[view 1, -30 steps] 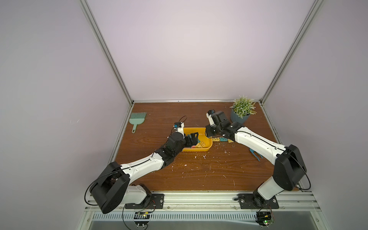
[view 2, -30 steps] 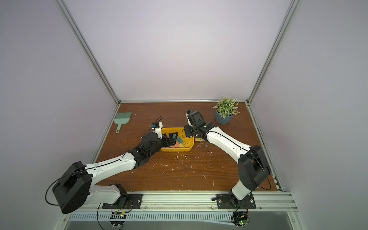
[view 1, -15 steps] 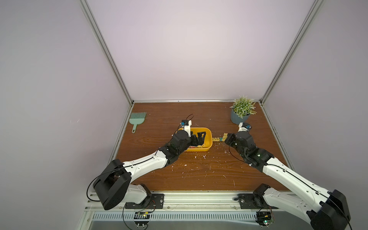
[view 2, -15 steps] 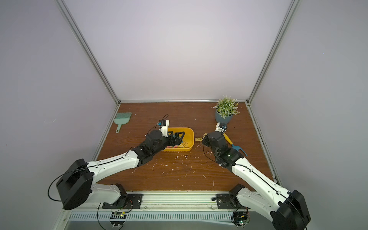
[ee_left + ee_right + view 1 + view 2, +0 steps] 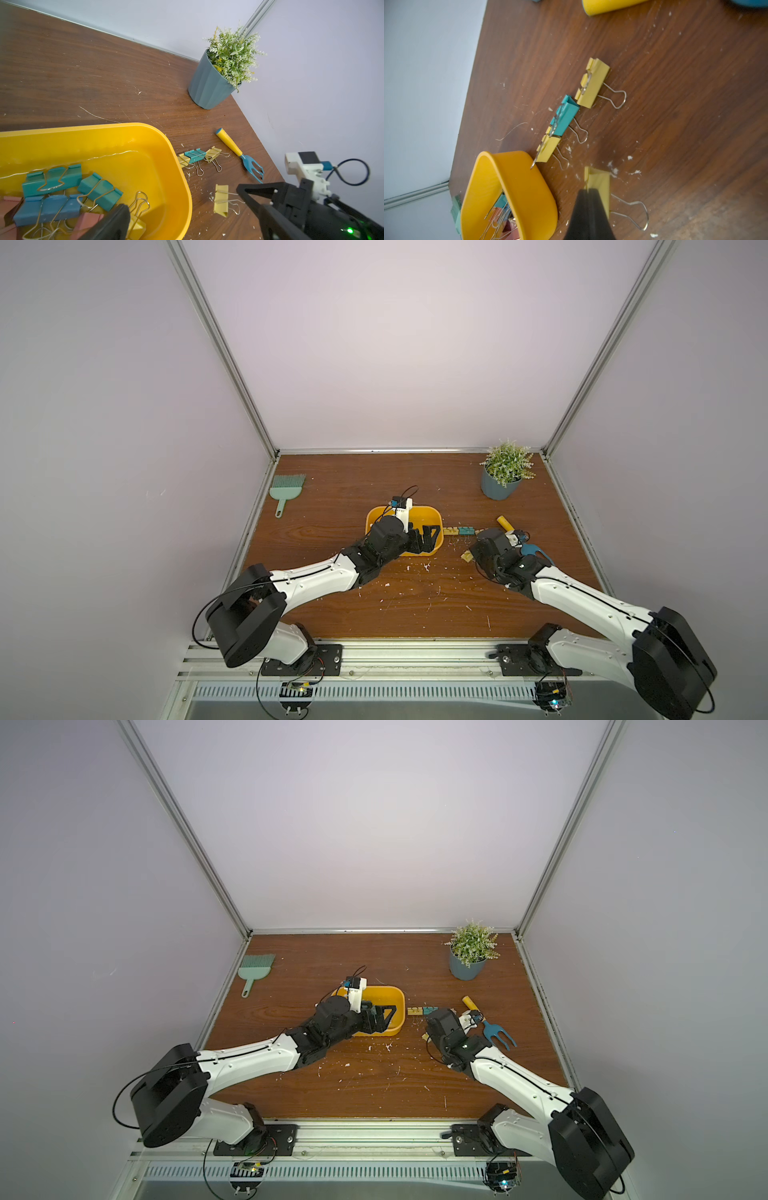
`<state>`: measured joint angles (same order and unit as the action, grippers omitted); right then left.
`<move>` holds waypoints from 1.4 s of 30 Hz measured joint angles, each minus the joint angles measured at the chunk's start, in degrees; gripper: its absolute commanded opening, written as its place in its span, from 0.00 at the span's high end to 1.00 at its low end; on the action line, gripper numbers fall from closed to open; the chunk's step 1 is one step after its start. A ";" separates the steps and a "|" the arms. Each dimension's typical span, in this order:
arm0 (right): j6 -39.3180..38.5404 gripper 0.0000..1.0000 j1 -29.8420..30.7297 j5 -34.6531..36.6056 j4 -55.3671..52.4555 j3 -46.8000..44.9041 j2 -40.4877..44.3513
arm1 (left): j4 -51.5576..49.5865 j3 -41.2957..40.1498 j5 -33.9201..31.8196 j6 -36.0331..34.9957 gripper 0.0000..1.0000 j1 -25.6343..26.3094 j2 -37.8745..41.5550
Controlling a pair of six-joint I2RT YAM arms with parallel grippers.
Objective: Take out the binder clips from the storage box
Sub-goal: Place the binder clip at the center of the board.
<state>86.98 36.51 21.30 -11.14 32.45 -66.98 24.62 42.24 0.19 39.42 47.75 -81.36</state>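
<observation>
Hovering over the storage box (image 5: 424, 516) on the worktop (image 5: 353, 481), the left jaws gape wide above its binder clips (image 5: 52, 180); at its three o'clock, the right jaws sit pinched shut beside a yellow clip (image 5: 601, 182).

Top views: my left gripper (image 5: 426, 537) covers box (image 5: 426, 514) floor, so clips (image 5: 99, 191) inside unseen there. Clip row (image 5: 459, 531) right of box too small for detail.
Right wrist view: my right gripper (image 5: 588, 193), closed, overlaps yellow clip (image 5: 600, 181); pinching or only touching, unclear. Garden fork (image 5: 612, 6) handle cut by edge.
Left wrist view: pink clips (image 5: 8, 204) cropped; my finger (image 5: 113, 222) blurred.
</observation>
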 measured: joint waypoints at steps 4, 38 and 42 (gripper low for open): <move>1.62 1.00 0.17 -1.14 1.92 0.00 -3.93 | 0.02 -0.20 -0.44 -0.07 0.00 -0.04 1.27; -6.64 0.90 3.91 -11.26 4.66 1.57 -7.26 | 2.16 -1.70 3.45 2.64 0.00 -3.15 1.57; -5.55 0.98 3.91 -11.19 6.40 1.57 -6.60 | 2.19 -1.70 3.54 2.64 0.00 -3.15 1.55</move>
<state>81.43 40.42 10.11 -4.73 34.02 -73.58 26.81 40.53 3.73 42.06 44.60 -79.81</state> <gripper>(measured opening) 0.051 0.998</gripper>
